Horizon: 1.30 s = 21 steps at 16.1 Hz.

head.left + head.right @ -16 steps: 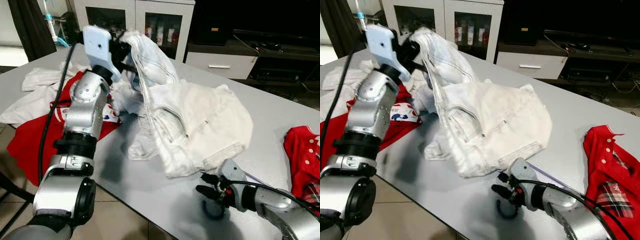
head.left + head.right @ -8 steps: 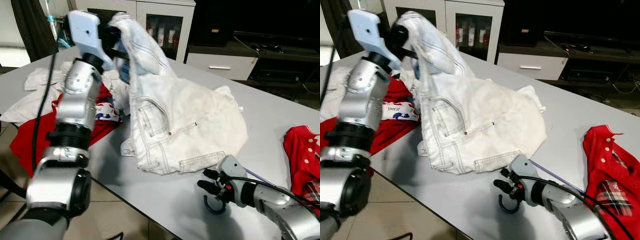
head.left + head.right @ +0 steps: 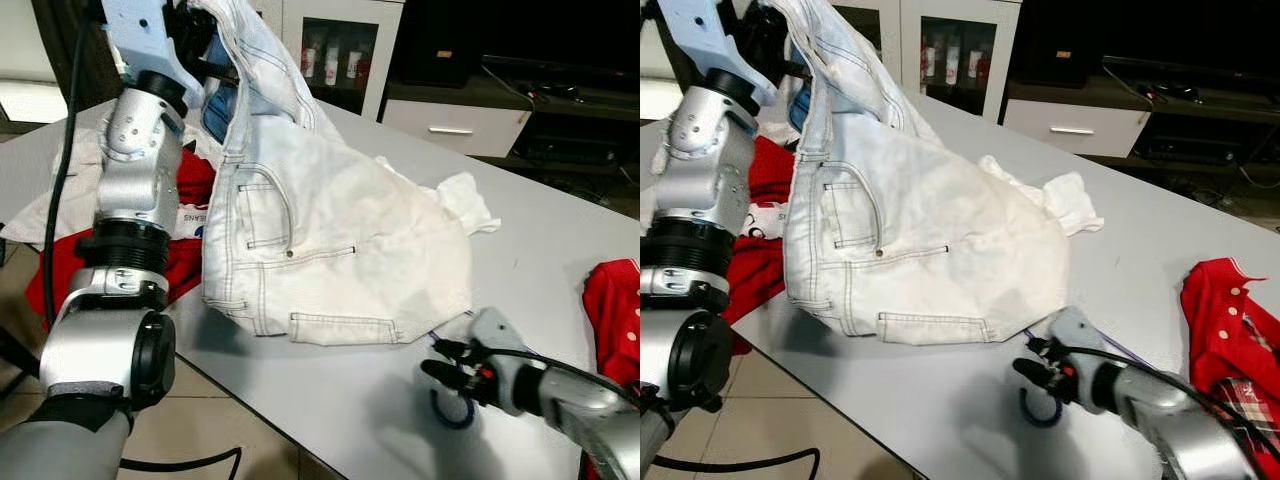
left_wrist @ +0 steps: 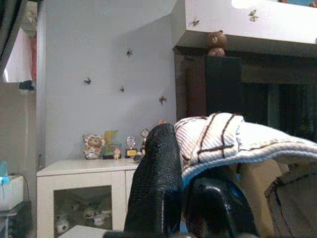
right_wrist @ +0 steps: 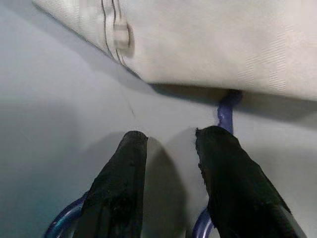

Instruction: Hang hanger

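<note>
Two grippers at work over one grey, smooth worktop [image 3: 560,230]. The left gripper [image 3: 195,35] is up high at the far left, its fingers [image 4: 156,183] pinching the waistband of one pair of white jeans [image 3: 330,240]. That is heavy denim with dark stitching, a front pocket showing, the legs draping down and pooling in the middle of the worktop. In the left wrist view the outer face of the band folds over the textured black fingers.

Near right, the right gripper [image 3: 445,368] sits low on the worktop. Its two fingers [image 5: 121,183] are spread a little, with the hook of one blue hanger [image 3: 455,412] curving under them; whether they actually touch it is hard to tell. The hanger is thin, round in section, and its shaft runs away beneath the hem of the jeans, touching the fabric edge there.

Counting the rest: one red garment [image 3: 75,270] on the left edge, partly under the jeans, with a printed label on it; one white cloth [image 3: 55,205] beyond it; one more red garment [image 3: 1230,310] with white buttons and a plaid lining at the far right. Behind, a white cabinet [image 3: 345,50] with glass doors and a low dark unit [image 3: 500,100] with a pale drawer.
</note>
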Available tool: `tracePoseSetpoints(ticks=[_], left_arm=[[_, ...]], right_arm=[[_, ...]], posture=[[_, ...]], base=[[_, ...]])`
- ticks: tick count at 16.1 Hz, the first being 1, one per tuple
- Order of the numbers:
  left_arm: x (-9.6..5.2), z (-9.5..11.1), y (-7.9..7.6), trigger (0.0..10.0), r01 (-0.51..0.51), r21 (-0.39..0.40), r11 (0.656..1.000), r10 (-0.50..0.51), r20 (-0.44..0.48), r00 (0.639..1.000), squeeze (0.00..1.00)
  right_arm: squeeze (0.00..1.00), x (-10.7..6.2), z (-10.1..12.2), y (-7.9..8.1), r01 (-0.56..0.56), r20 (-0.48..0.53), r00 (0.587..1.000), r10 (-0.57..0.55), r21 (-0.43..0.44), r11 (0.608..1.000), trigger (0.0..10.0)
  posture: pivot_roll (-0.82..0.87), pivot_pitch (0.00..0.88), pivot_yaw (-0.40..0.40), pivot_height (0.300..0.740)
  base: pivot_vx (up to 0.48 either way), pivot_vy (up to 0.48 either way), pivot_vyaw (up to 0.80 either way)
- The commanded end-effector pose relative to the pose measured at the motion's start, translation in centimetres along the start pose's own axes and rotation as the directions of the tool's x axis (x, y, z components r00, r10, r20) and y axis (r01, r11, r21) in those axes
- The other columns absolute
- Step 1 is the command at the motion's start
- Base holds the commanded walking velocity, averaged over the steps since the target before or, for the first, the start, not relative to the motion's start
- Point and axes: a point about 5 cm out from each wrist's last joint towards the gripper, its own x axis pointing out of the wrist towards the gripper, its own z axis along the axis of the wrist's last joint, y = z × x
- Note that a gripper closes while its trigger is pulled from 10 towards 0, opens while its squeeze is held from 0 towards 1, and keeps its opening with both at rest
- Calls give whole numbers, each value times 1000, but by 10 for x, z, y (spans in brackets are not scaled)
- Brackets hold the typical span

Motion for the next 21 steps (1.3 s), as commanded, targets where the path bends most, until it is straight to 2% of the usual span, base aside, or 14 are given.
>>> tracePoseSetpoints(ticks=[1, 7, 9, 11, 12, 14, 17, 18, 19, 21], left_arm=[[9, 15, -2, 10000, -3, 2, 1000, 3, 71, 997, 0], [22, 29, 4, 10000, -69, -15, 997, 70, 119, 990, 0], [23, 28, 2, 10000, -70, -24, 997, 72, 120, 990, 0], [22, 25, -1, 10000, -67, -32, 997, 70, 114, 991, 0], [21, 22, -2, 10000, -66, -36, 997, 69, 109, 992, 0], [15, 12, -7, 10000, -65, -46, 997, 69, 89, 994, 0], [12, 10, -5, 10000, -77, -46, 996, 81, 87, 993, 0], [11, 10, -3, 10000, -87, -43, 995, 90, 89, 992, 0], [11, 14, 3, 10000, -127, -34, 991, 130, 104, 986, 0], [12, 21, 13, 10000, -182, -26, 983, 184, 129, 974, 0]], right_arm=[[0, -10, 6, -1, -12, 33, 999, 12, 15, 1000, 10000], [0, -22, 25, -2, -64, 168, 985, 47, 94, 993, 10000], [0, -25, 39, -2, -85, 245, 968, 53, 121, 989, 10000], [0, -25, 43, -3, -82, 265, 963, 45, 132, 988, 10000], [0, -23, 41, -5, -55, 254, 967, 18, 140, 989, 10000], [0, -13, 36, -19, 78, 213, 970, -116, 178, 981, 10000], [0, -11, 36, -28, 150, 191, 964, -186, 185, 971, 10000], [0, -11, 34, -31, 176, 165, 965, -206, 179, 968, 10000], [0, -8, 26, -36, 230, 95, 965, -246, 152, 961, 10000], [0, -6, 17, -38, 257, 28, 965, -262, 123, 959, 10000]], posture=[[-91, 0, -39, 740], [-90, 0, -34, 740], [-94, 0, -29, 740], [-94, 0, -29, 740], [-92, 0, -30, 740], [-87, 0, -34, 740], [-77, 0, -44, 740], [-77, 0, -44, 740], [-75, 0, -47, 740], [-74, 0, -49, 740]], base=[[0, 0, 0], [0, 0, 0], [0, 0, 0], [0, 0, 0], [0, 0, 0], [0, 0, 0], [0, 0, 0], [0, 0, 0], [0, 0, 0], [0, 0, 0]])
